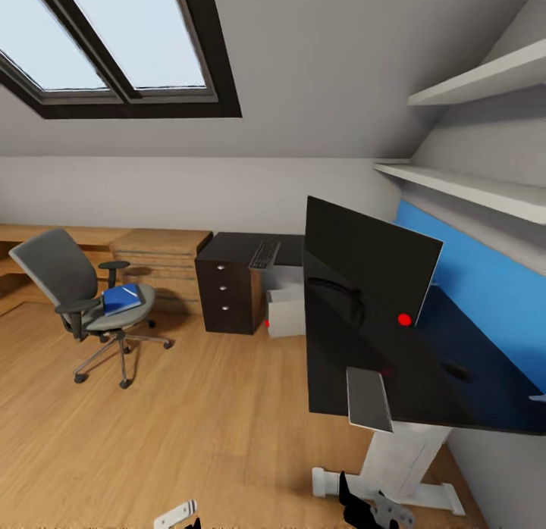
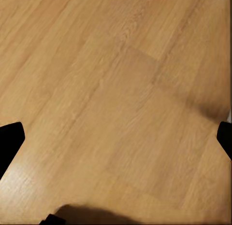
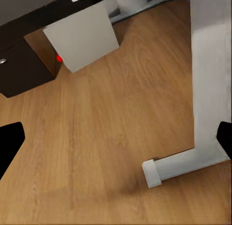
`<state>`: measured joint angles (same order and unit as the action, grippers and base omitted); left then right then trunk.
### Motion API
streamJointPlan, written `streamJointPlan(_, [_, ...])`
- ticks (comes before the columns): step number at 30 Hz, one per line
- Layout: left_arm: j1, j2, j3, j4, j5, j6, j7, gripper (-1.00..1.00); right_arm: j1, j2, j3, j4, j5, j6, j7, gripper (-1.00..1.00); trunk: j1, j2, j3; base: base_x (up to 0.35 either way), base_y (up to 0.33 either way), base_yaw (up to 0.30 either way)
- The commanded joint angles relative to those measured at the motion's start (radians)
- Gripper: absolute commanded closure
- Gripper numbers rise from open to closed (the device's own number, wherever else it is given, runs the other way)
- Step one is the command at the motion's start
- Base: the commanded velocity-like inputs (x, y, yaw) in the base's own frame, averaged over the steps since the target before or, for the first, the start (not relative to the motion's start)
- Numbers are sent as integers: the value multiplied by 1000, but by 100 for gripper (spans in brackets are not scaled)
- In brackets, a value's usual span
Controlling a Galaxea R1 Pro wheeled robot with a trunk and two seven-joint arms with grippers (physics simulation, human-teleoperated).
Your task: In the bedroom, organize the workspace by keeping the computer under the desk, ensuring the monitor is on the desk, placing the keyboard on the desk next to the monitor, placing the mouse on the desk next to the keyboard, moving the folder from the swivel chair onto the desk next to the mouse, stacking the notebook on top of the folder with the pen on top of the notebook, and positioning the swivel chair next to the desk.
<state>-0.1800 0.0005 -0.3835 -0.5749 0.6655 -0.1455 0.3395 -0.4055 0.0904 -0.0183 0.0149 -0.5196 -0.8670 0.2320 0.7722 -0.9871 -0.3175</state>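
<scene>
Attic bedroom, wood floor [image 1: 212, 408], skylight overhead.

Far left: swivel chair [image 1: 57, 275] stands well apart from the counter [image 1: 485, 362]. Folder [image 1: 121, 298] lies on its seat; a thin white pen [image 1: 130, 292] seems to rest on top. Notebook not made out.

Centre: black drawer unit [image 1: 227, 294], keyboard [image 1: 264, 255] on the counter's far wing above it, computer [image 1: 287, 311] on the floor under the counter beside the drawers.

Right: monitor [image 1: 368, 286] on the counter's near wing, a flat grey piece [image 1: 368, 396] at the near edge, and a small dark shape that may be the mouse [image 1: 455, 370], too dim to be sure.

Both arms hang low. Left claw [image 2: 116, 135] is released, empty, over bare floor. Right claw [image 3: 116, 138] is likewise spread, empty, above the counter's white leg [image 3: 210, 65].

Judgement: computer and monitor look settled; nothing is in hand yet. You likely need to drive to the keyboard or the chair first, then reach.
</scene>
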Motion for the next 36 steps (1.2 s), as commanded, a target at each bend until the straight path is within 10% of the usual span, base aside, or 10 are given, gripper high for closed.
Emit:
streamJointPlan(1, [-1,1,-8,0,11,-7,8,-100,-1,0,-2,2,-9,-15,11,-100,0,-1,-1,-156,-311,0])
streamJointPlan(19, [-1,1,-8,0,11,-7,9,-100,24,16,-2,4,-14,-180,41,-100,0,-1,-1,-103,-194,0])
streamJointPlan(36, [-1,0,-8,1,15,-7,10,-100,49,46,-5,-84,-21,-180,104,-100,0,-1,-1,-3,-6,0])
